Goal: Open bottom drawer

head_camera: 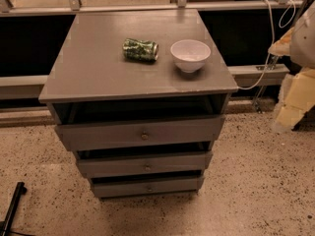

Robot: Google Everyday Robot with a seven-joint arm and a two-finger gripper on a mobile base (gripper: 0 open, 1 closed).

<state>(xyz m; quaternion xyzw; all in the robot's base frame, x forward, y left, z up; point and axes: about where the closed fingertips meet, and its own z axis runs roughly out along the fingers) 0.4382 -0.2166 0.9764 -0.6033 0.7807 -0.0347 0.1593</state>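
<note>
The grey cabinet (pixel 88 63) stands in the middle of the camera view with three stacked drawers. The bottom drawer (pixel 118 188) is the narrowest front, just above the floor, with a small round knob (pixel 149 187) at its centre. It sits about level with the drawers above, with a dark gap over its top edge. My gripper (pixel 289 104) is a pale, blurred shape at the right edge. It hangs well to the right of the cabinet and above drawer height, touching nothing.
On the cabinet top lie a crushed green can (pixel 141 49) and a white bowl (pixel 190 55). The middle drawer (pixel 113 165) and top drawer (pixel 98 134) are above the bottom one. A white cable (pixel 269 28) hangs at the back right. A black rod (pixel 13 206) is at the lower left on the speckled floor.
</note>
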